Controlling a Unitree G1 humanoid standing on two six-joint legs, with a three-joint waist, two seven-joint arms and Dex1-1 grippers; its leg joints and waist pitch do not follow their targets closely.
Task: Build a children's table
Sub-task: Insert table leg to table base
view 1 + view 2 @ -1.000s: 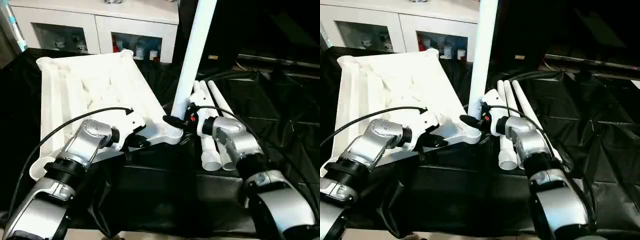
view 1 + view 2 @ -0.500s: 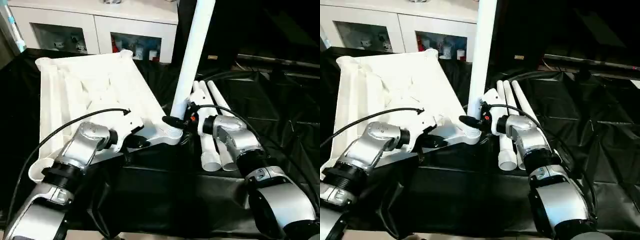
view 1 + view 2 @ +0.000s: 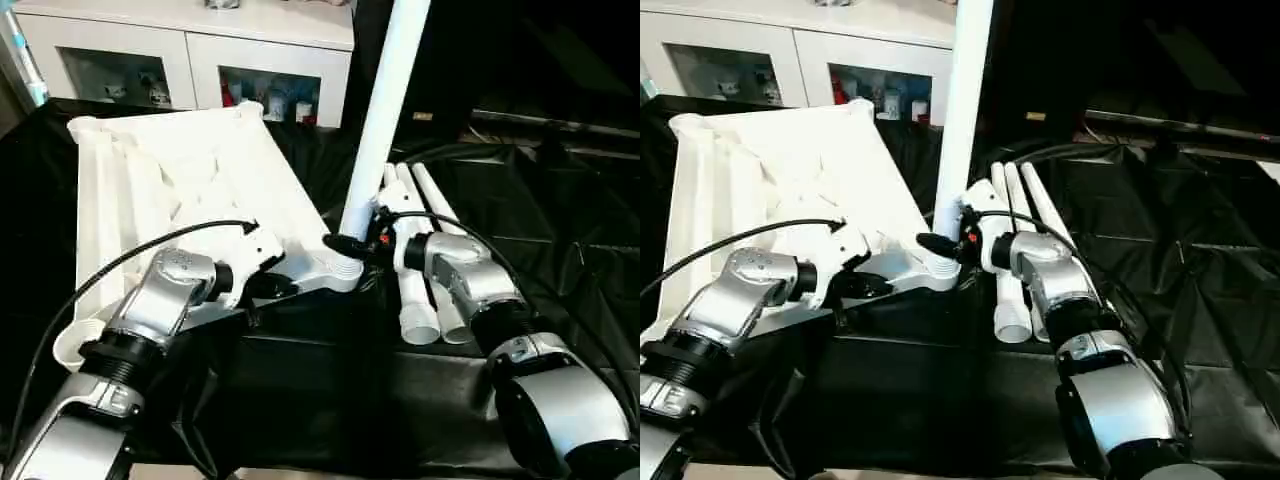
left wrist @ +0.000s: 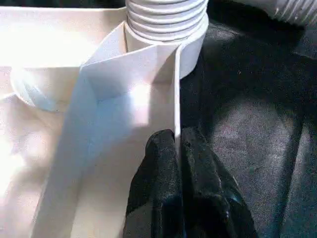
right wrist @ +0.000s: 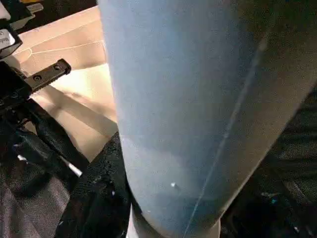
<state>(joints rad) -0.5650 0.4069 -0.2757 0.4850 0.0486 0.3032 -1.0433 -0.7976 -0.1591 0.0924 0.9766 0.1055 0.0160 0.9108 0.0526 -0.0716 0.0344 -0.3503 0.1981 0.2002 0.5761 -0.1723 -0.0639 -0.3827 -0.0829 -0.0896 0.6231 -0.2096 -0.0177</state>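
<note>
The table top (image 3: 180, 190) lies underside up on the black-draped surface (image 3: 560, 230). The left tool (image 4: 177, 144) pinches its near edge wall beside the corner socket (image 3: 340, 268). The right tool (image 3: 345, 243) apparently grips the upright leg (image 3: 385, 110) standing in that socket.

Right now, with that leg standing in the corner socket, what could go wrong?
The leg leans in the corner socket; if the right gripper lets go or forces it crooked, it could topple or jam. The left gripper pinches only the thin rim of the tabletop, so the tabletop may slip.
</note>
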